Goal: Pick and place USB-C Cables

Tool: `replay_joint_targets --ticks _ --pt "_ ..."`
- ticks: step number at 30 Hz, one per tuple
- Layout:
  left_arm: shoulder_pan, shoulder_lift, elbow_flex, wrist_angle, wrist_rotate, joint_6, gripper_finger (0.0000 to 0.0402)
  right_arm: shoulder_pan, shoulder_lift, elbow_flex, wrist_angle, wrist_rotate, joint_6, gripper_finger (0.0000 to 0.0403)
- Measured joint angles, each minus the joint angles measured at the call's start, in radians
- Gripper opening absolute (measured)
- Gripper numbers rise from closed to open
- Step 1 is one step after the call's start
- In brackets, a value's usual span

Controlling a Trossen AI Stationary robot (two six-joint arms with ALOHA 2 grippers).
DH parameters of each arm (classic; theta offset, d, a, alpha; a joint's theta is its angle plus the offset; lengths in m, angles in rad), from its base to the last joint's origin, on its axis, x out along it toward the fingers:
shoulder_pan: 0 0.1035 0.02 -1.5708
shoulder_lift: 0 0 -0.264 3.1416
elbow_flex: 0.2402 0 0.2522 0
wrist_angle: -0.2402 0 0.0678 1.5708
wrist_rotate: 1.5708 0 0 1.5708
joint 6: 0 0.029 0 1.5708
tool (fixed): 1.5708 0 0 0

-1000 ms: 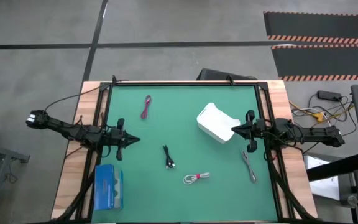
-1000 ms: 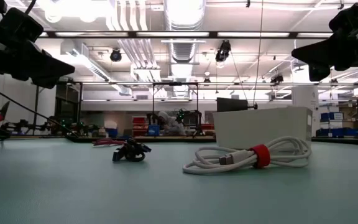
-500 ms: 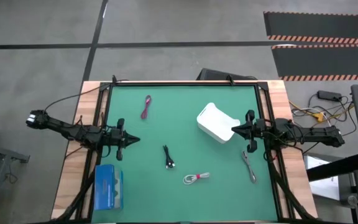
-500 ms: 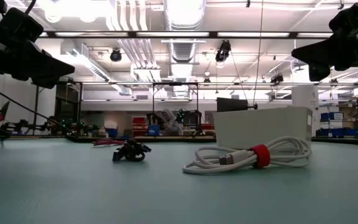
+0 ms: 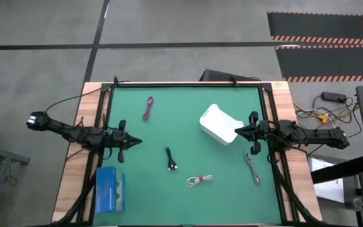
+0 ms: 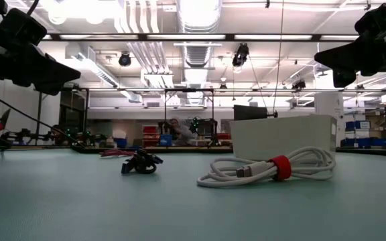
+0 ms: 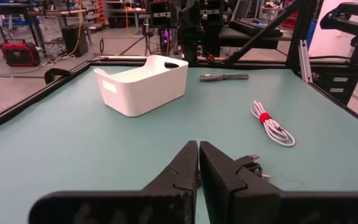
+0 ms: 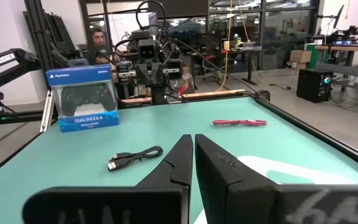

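Four cable bundles lie flat on the green mat. The magenta-red cable (image 5: 149,108) is toward the far left. The black cable (image 5: 171,159) sits mid-table and the white cable with its pink tie (image 5: 199,180) lies near the front. The grey cable (image 5: 252,168) is at the right. My left gripper (image 5: 137,142) hovers shut over the mat's left side, short of the black cable (image 7: 252,165). My right gripper (image 5: 237,130) hovers shut at the right, beside the white bin (image 5: 219,125). Neither touches anything.
A white open bin (image 7: 143,83) stands right of centre. A blue boxed game controller (image 5: 110,189) lies at the near left corner. A black frame (image 5: 188,84) edges the mat. A person (image 8: 96,41) shows beyond the table in the right wrist view.
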Motion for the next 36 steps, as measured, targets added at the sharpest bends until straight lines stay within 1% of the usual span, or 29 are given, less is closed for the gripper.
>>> replay_joint_targets --ticks 2,6,8,13,18,22,27,31,36 --pt "0.000 0.000 0.000 0.055 0.000 -0.006 0.0001 0.000 0.000 0.000 0.000 0.000 0.000 0.0009" --pt "0.000 0.000 0.000 0.234 0.000 -0.097 0.0001 0.000 0.000 0.000 0.009 0.000 0.000 0.0009" --pt "0.000 0.000 0.000 0.321 0.000 -0.106 0.0001 0.000 0.000 0.000 0.009 0.000 0.013 0.0009" --pt "0.000 -0.001 0.000 0.447 0.000 -0.106 0.0001 0.000 0.000 0.000 0.009 0.000 0.187 0.0009" --pt "0.000 -0.001 0.000 0.470 0.000 -0.106 0.0001 0.000 0.000 0.000 0.009 0.000 0.297 0.0009" --pt "0.000 0.000 0.000 0.471 0.000 -0.106 0.0001 0.000 0.000 0.000 0.030 0.001 0.282 0.0009" --pt "0.000 -0.001 0.000 0.502 -0.001 -0.096 0.0001 0.000 0.007 0.000 0.132 0.011 0.269 0.0009" --pt "0.000 0.001 0.000 0.568 -0.046 0.009 0.0001 0.000 0.029 0.000 0.252 0.028 0.224 0.0009" --pt "0.000 0.000 0.000 0.635 -0.053 0.134 0.0001 0.000 0.085 0.000 0.373 0.027 0.209 0.0009"
